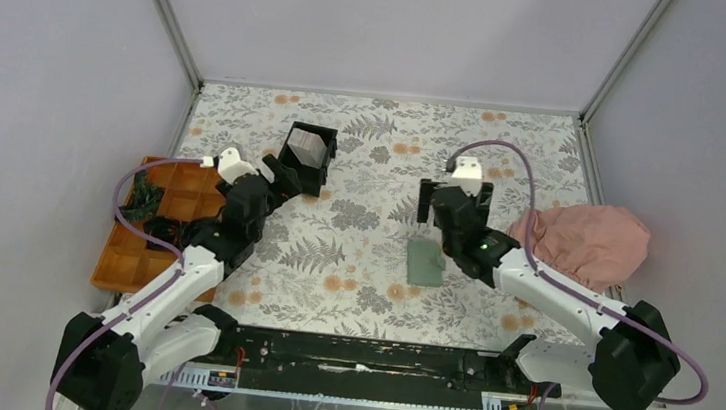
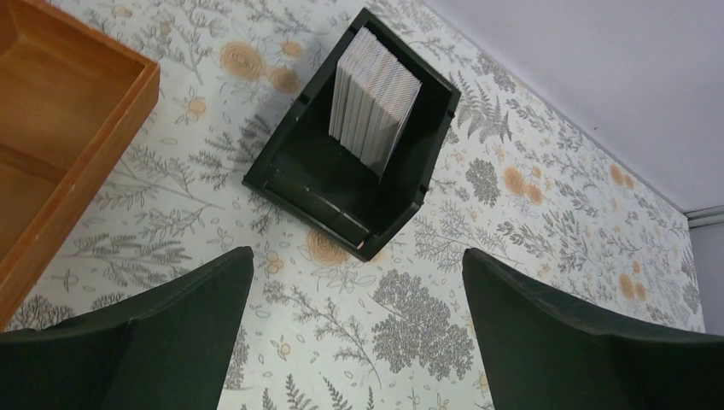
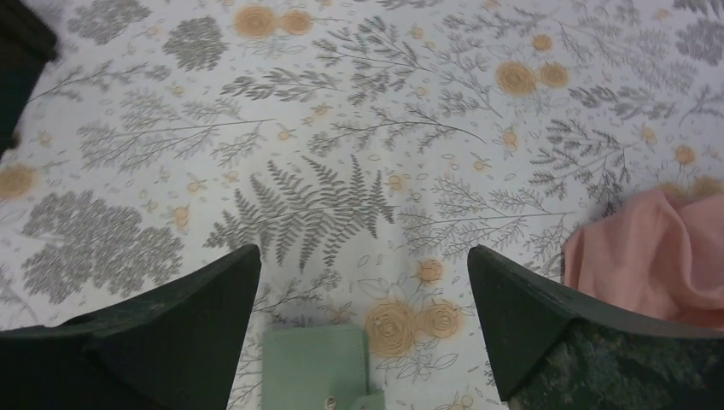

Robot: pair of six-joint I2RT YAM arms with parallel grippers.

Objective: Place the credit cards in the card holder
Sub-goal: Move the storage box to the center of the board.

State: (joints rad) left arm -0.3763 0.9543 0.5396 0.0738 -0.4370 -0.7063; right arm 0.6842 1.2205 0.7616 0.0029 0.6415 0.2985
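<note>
The credit cards [image 1: 309, 147] stand as a pale grey stack on edge inside a black open-top box [image 1: 294, 165] at the back left; they also show in the left wrist view [image 2: 373, 107], with the box rim [image 2: 316, 201] below them. My left gripper [image 1: 277, 174] is open and empty, just in front of the box [image 2: 359, 265]. The card holder [image 1: 426, 262] is a closed sage-green wallet lying flat mid-table. My right gripper [image 1: 454, 210] is open and empty, hovering over the wallet's far edge [image 3: 363, 260]; the wallet [image 3: 316, 369] lies between its fingers, low in the view.
An orange wooden compartment tray [image 1: 150, 235] lies at the left edge, also in the left wrist view [image 2: 51, 128]. A pink cloth [image 1: 581, 241] is bunched at the right, also in the right wrist view [image 3: 657, 256]. Grey walls enclose the floral table.
</note>
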